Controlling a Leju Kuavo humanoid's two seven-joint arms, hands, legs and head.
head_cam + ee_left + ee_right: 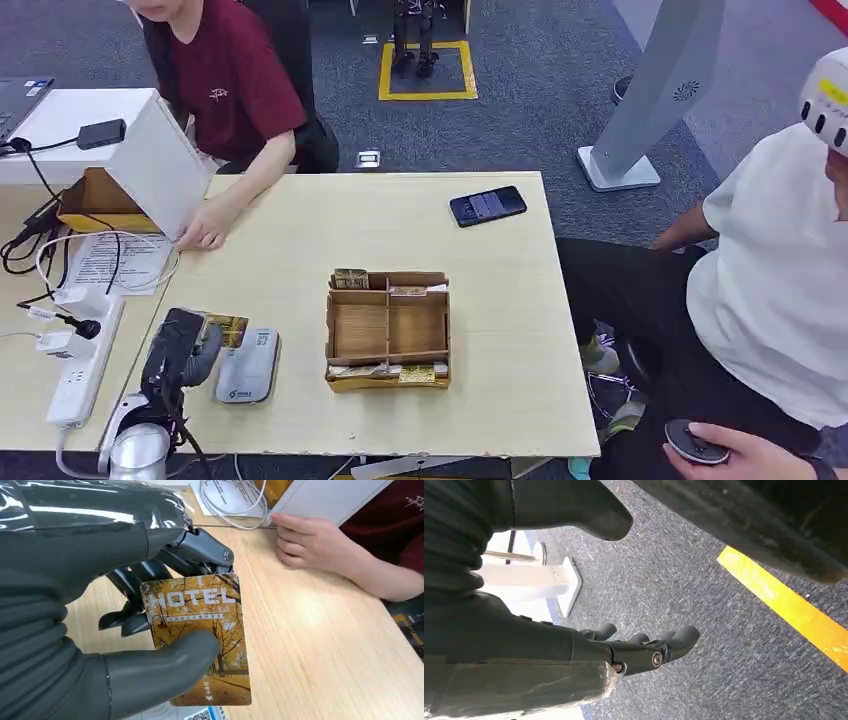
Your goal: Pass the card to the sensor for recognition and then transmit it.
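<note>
My left hand (182, 352) hovers over the table's front left corner and pinches a yellow hotel card (200, 630) between thumb and fingers. In the head view the card (228, 328) peeks out just behind the hand. The grey card sensor (247, 366) lies flat on the table right beside the hand, and its edge (202, 714) shows under the card. My right hand (644, 647) hangs beside my body over the carpet, its fingers open and extended and holding nothing.
A cardboard divider box (388, 330) with cards sits mid-table. A phone (487, 205) lies at the far right. A person's hand (205, 232) rests by a white box (160, 160). A power strip (85, 360) and cables lie left. Another person sits at the right.
</note>
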